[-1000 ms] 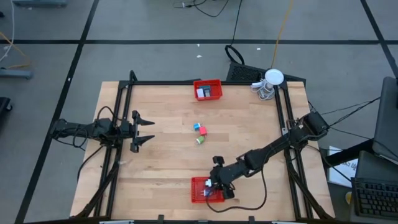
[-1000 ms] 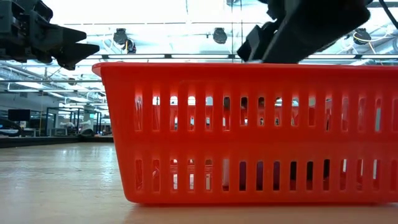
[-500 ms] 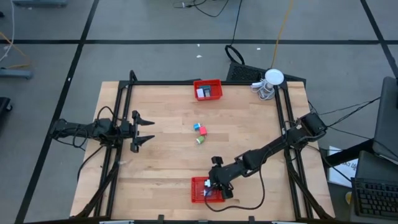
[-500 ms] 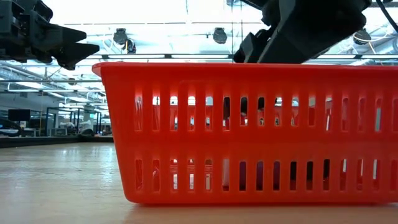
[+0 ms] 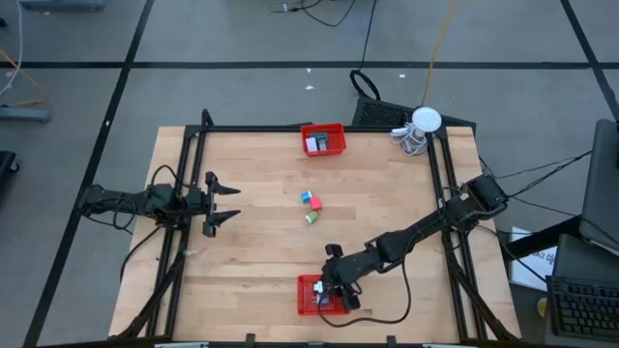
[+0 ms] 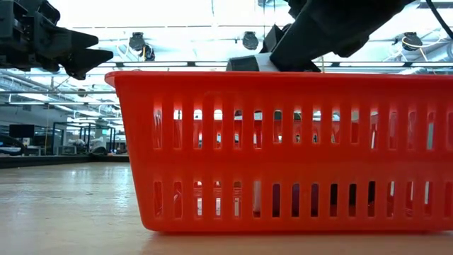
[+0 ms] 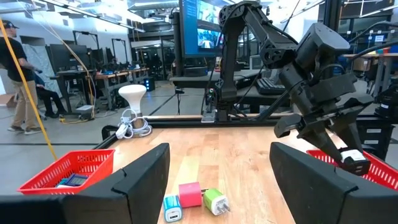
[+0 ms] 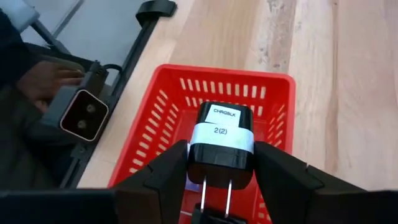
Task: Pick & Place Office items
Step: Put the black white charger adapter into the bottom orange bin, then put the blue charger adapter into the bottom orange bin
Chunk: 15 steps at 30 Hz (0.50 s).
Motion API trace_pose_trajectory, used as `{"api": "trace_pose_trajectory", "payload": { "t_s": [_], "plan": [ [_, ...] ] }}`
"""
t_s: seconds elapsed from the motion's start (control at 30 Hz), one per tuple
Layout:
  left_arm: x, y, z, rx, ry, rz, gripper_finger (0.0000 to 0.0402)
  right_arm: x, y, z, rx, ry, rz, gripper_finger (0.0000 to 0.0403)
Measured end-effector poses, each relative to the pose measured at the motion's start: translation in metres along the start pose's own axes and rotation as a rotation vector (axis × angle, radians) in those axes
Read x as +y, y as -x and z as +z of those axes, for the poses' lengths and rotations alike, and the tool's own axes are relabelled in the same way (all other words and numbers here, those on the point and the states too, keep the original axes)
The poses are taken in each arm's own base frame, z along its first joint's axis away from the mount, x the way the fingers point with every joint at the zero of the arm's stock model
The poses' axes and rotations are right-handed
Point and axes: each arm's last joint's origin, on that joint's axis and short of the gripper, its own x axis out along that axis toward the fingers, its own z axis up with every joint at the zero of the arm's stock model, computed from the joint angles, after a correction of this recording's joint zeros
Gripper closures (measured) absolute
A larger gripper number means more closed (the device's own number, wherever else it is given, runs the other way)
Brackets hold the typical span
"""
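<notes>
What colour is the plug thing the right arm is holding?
Black with a white label band, the plug shows best in the right wrist view.

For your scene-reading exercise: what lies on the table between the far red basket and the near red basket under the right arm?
In the high view, three small chargers lie between far basket and near basket: blue, pink, green.

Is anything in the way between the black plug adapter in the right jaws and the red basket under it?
Nothing visible is. The right gripper holds the black plug adapter with the white label directly above the open red mesh basket at the near table edge, prongs pointing toward the gripper. Only open air shows between adapter and basket.
</notes>
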Motion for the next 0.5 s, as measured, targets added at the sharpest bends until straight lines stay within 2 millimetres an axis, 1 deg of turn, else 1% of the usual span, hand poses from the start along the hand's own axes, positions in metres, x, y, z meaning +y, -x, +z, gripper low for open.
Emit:
{"api": "trace_pose_trajectory", "payload": {
  "t_s": [0.13, 0.4, 0.5],
  "plan": [
    [0.0, 0.0, 0.0, 0.0, 0.0, 0.0, 0.0128, -0.0012, -0.0002, -0.0005, -0.006, -0.002, 0.002, 0.0229],
    [0.0, 0.0, 0.0, 0.0, 0.0, 0.0, 0.0128, -0.0062, -0.0012, -0.0085, 0.009, -0.006, -0.01, 0.0225],
    [0.0, 0.0, 0.0, 0.0, 0.0, 0.0, 0.0128, -0.0082, -0.0011, -0.0079, 0.005, -0.016, -0.018, 0.0224]
  ]
}}
